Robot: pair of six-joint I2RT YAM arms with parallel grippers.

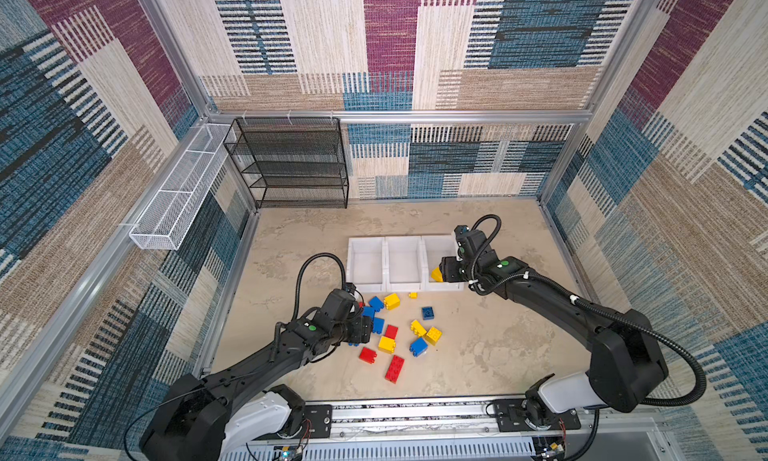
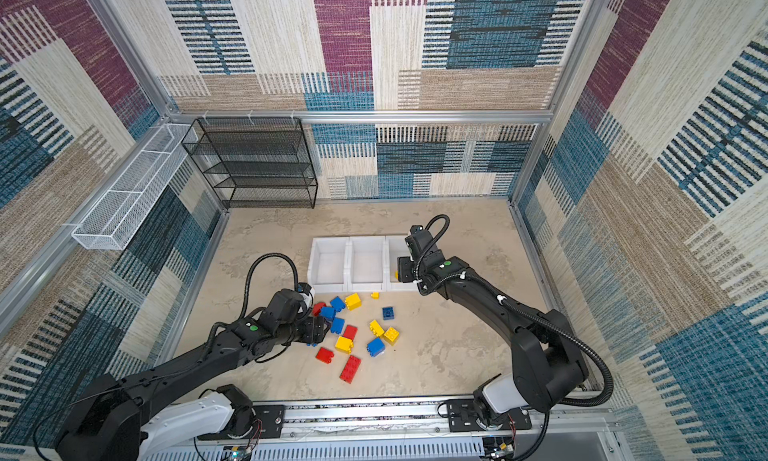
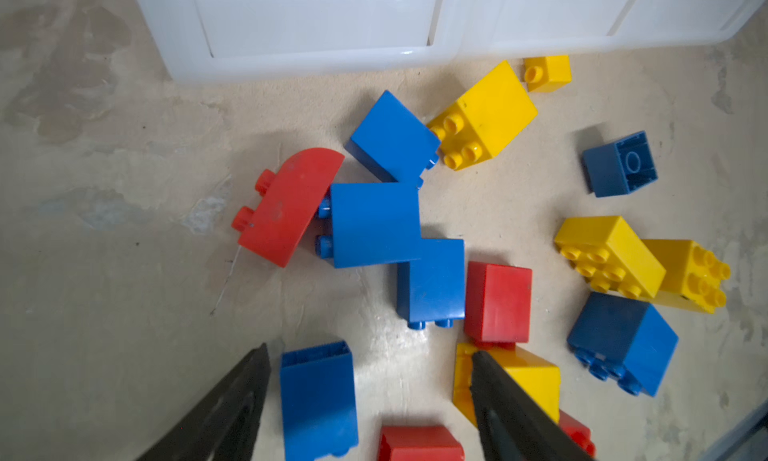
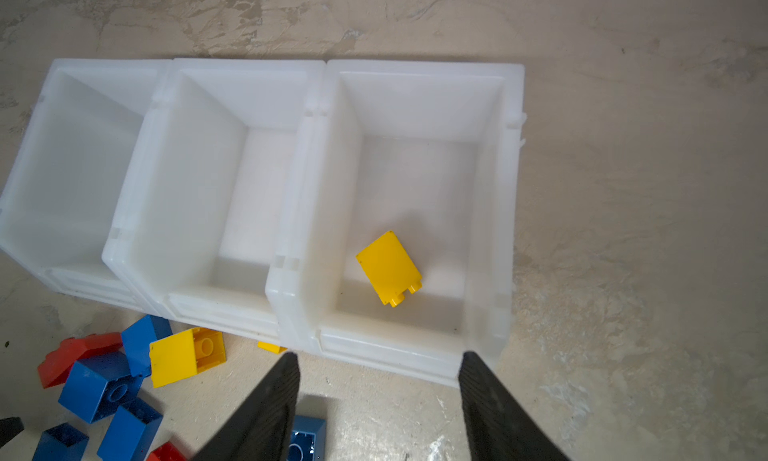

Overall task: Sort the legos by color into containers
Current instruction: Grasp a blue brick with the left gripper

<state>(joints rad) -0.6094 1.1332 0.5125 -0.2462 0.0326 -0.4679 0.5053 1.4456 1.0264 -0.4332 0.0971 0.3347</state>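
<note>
The left claw point(image 3: 370, 353) is seen released at the bottom of the left wrist view. Its 2 fingers are spread to either side of a blue brick point(image 3: 318, 396) that lies on the table point(image 3: 104, 272). The brick is close beside 1 finger and clear of the other, so nothing is grasped. Higher in that frame, a curved red brick point(image 3: 286, 207) is set against a touching cluster of 3 blue bricks point(image 3: 374, 224). A large yellow brick point(image 3: 484, 116) and a small yellow brick point(image 3: 546, 72) are found just below the front of the white bins point(image 3: 316, 62).

In the right wrist view, the right claw point(image 4: 379, 357) is likewise shown released, with nothing between its fingers. It is held at the front edge of the rightmost bin point(image 4: 424, 66) in a row of 3 placed side by side. 1 yellow brick point(image 4: 388, 268) lies on its side on that bin's floor, toward the front.

In both top views, the other red, blue and yellow bricks are scattered on the table just below the bins. A long red brick point(image 1: 395, 368) is placed lowest in the frame.
</note>
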